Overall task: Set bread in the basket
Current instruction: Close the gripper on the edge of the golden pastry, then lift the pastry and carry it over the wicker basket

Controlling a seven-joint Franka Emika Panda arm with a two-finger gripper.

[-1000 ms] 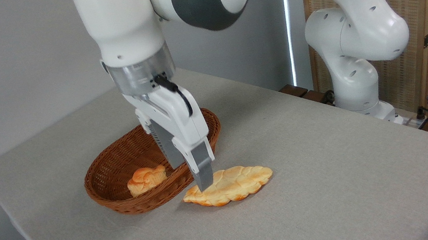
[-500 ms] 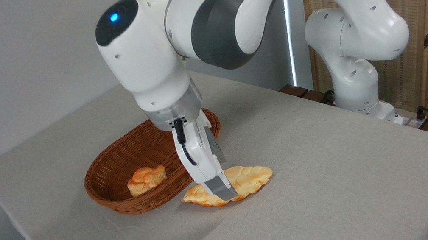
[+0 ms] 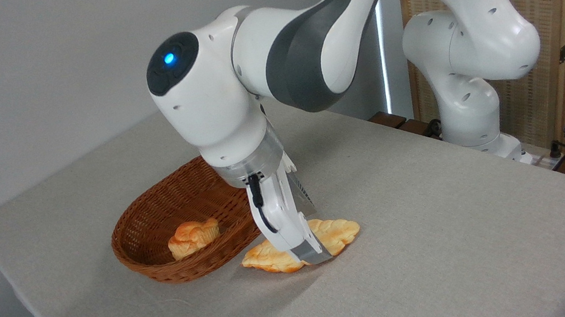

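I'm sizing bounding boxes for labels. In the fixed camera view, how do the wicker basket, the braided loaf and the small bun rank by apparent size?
Largest to smallest:
1. Wicker basket, partly hidden behind the arm.
2. Braided loaf on the table beside it, its middle covered by the gripper.
3. Small knotted bun inside the basket, clearly the smallest.

A grey cloth-covered table (image 3: 444,246) carries the wicker basket (image 3: 164,268) and, just beside it, the bread (image 3: 267,258).

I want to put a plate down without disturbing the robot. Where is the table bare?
The grey cloth table is bare right of the flat braided golden loaf and along the near edge. It is crowded where the end effector reaches that loaf, beside the oval brown wicker basket holding a small golden bun.
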